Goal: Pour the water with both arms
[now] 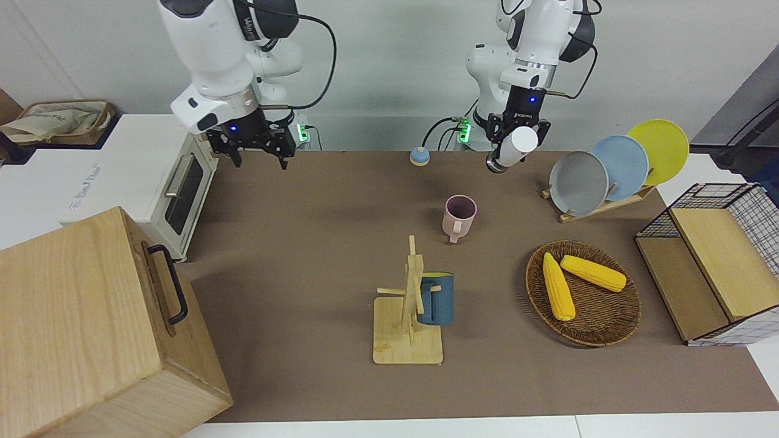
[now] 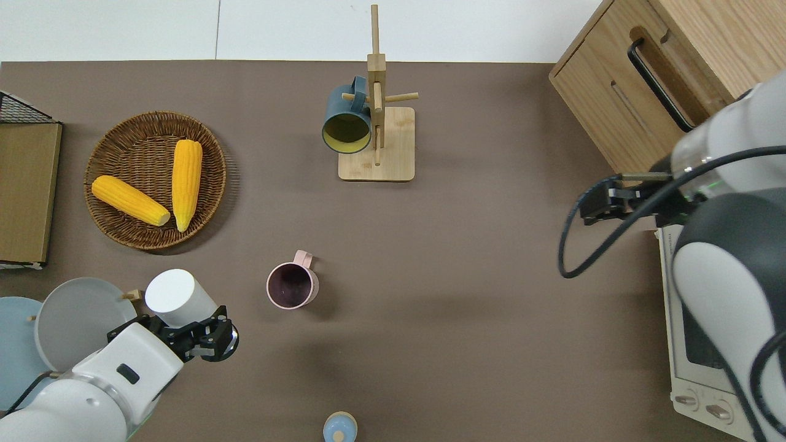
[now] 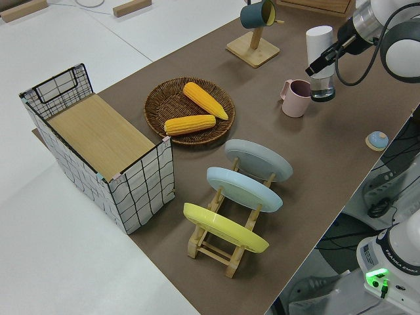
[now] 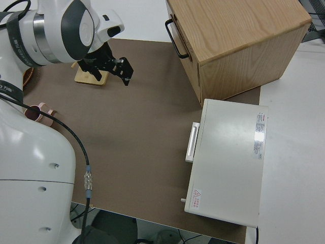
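My left gripper (image 1: 516, 145) is shut on a white bottle (image 2: 179, 297) with a clear end, and holds it tilted in the air. In the overhead view it hangs over the brown mat between the plate rack and the pink mug (image 2: 293, 286), slightly nearer to the robots than the mug. The mug (image 1: 459, 215) stands upright and empty on the mat, apart from the bottle (image 3: 319, 41). My right gripper (image 1: 258, 151) is open and holds nothing, up in the air over the mat's edge by the toaster oven (image 1: 176, 188).
A blue mug (image 1: 437, 298) hangs on a wooden mug tree (image 1: 409, 328). A wicker basket (image 1: 614, 325) holds two corn cobs. Three plates stand in a rack (image 1: 602, 207). A wire basket (image 1: 751, 213), a wooden cabinet (image 1: 91, 328) and a small blue knob (image 1: 419, 156) are also here.
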